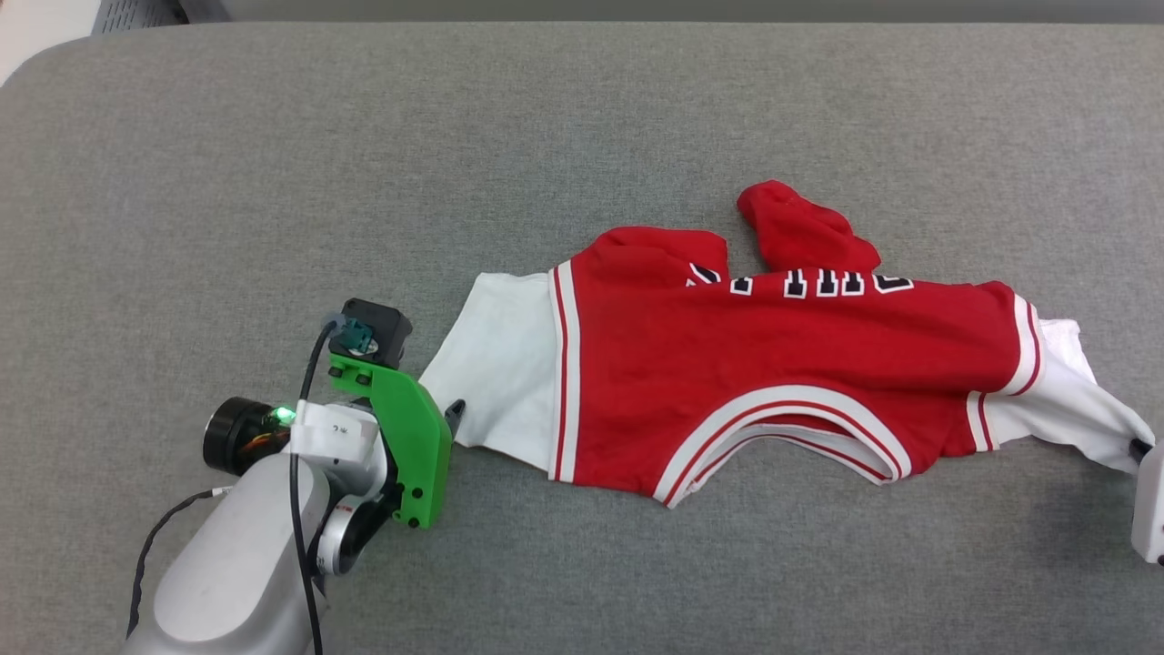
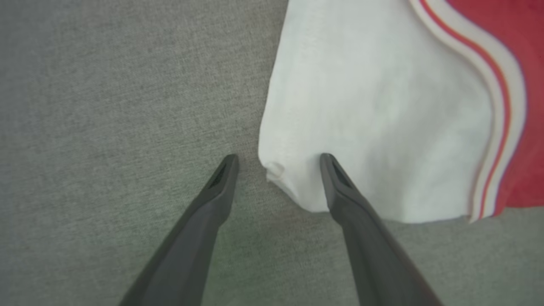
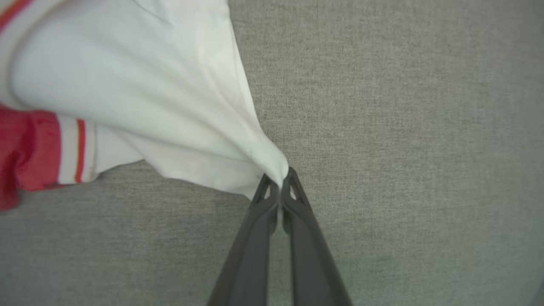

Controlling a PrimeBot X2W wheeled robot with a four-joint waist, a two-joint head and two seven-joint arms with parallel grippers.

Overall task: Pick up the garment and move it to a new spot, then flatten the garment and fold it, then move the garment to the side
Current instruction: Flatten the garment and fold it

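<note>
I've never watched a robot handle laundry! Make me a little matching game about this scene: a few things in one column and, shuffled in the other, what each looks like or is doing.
Things:
1. left pincer
2. right pincer
3. lettering
4. neckline trim

Descriptions:
A. black, outlined in white
B. shut on a pinch of the jersey's white cloth
C. red-and-white stripes in a curve
D. open, astride a white corner of the cloth

Pairs: 1-D, 2-B, 3-A, 4-C
</note>
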